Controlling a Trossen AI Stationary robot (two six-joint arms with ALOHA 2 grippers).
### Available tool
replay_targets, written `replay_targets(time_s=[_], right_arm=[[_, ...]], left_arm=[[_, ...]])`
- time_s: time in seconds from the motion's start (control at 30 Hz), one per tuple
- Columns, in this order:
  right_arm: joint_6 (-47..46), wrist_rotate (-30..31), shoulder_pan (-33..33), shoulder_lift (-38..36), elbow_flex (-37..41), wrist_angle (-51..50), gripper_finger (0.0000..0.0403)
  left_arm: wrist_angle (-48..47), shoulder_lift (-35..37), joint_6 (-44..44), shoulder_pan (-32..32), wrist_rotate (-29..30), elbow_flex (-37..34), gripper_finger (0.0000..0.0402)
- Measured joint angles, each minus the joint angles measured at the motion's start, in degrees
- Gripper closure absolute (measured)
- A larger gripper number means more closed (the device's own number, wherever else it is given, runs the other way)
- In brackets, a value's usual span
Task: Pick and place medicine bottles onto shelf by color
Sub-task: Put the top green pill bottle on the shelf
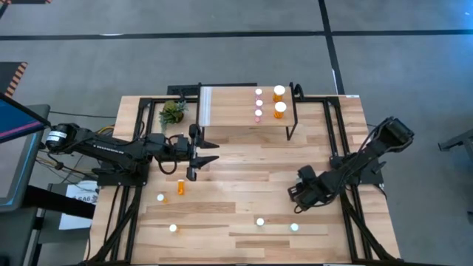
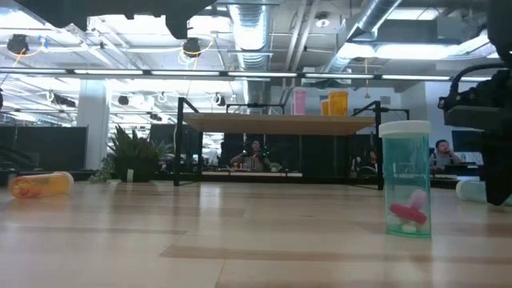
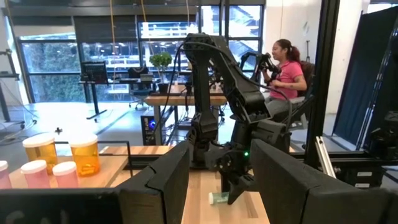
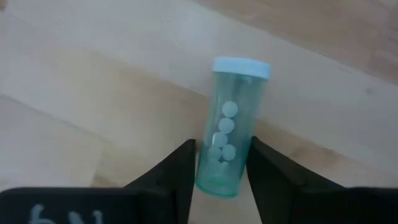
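I have the right gripper (image 4: 219,165) low on the tabletop (image 1: 244,159), its fingers set narrowly on either side of a teal bottle (image 4: 229,144) lying on its side — they bracket the base, but I cannot tell whether they are pressing it yet. So I judge this is the pick step for teal. The left gripper (image 1: 211,152) hangs part open and empty just in front of the shelf (image 1: 229,107), where pink bottles (image 1: 259,103) and two larger orange bottles (image 1: 279,100) already stand grouped at one end. An orange bottle (image 1: 181,187) lies tipped over near the left arm, and several others stand scattered along the near edge. Next I would need to close firmly, lift — minding that a lying bottle may roll — and carry it to a free spot on the shelf.
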State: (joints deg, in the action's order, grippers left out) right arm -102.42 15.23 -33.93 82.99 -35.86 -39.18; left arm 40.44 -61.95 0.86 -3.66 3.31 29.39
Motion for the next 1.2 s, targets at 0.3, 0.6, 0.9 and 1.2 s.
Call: replay_targets(time_s=[0.3,0.6,0.9,1.2], right_arm=[[0.7,3.1,-0.6,-0.9,0.0,2.2,0.0284],[13.2,11.8,2.4,-0.9,-0.1,14.2,0.0279],[46.1,16.0,7.8,-2.5,-0.2,41.7,0.0279],[75.0,14.7,11.9,-2.4,-0.2,64.8,0.0278]], left_arm=[[0.1,0.0,-4.4,0.0,0.5,0.0,0.0242],[-5.7,0.0,-11.1,0.0,0.1,2.6,0.0242],[-17.6,-2.8,-10.9,0.4,-4.2,10.7,0.0242],[-35.3,-14.5,-9.1,2.3,-13.6,26.3,0.0242]])
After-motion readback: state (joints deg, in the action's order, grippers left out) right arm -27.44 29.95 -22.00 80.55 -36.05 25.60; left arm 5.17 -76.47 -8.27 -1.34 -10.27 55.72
